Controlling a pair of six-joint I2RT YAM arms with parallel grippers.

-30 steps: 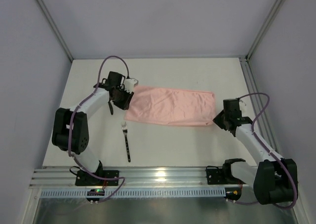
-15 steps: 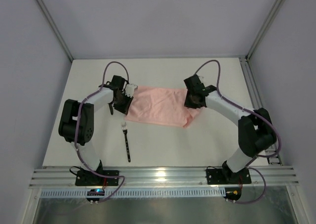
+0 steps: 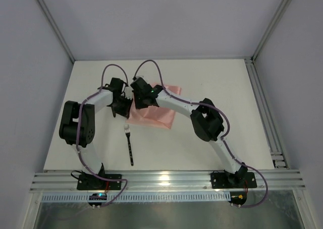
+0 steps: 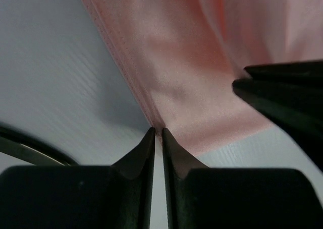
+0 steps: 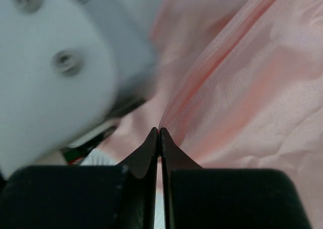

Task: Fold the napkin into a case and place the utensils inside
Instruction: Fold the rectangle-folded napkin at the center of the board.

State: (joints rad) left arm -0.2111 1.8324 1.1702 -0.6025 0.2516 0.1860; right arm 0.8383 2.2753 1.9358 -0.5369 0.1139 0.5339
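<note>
Napkin [image 3: 157, 119] bunched at frame centre — left edge pinched by left claw [image 4: 157, 133], fold clamped in right claw [image 5: 159, 130] — fork [image 3: 129, 146] seen below

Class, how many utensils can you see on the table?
2: a fork lies on the near side of the napkin. Another is partly hidden by the left gripper.

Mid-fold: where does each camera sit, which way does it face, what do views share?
Top external: above and behind the bases, looking down at the white table; shows both arms, dark-handled fork, pale-pink cloth napkin.
Left wrist: on the left arm, facing along the left gripper, pinching the napkin's hem.
Right wrist: facing along the right gripper, shut on a napkin fold.
Shared: each wrist view catches the napkin and part of the other arm.
</note>
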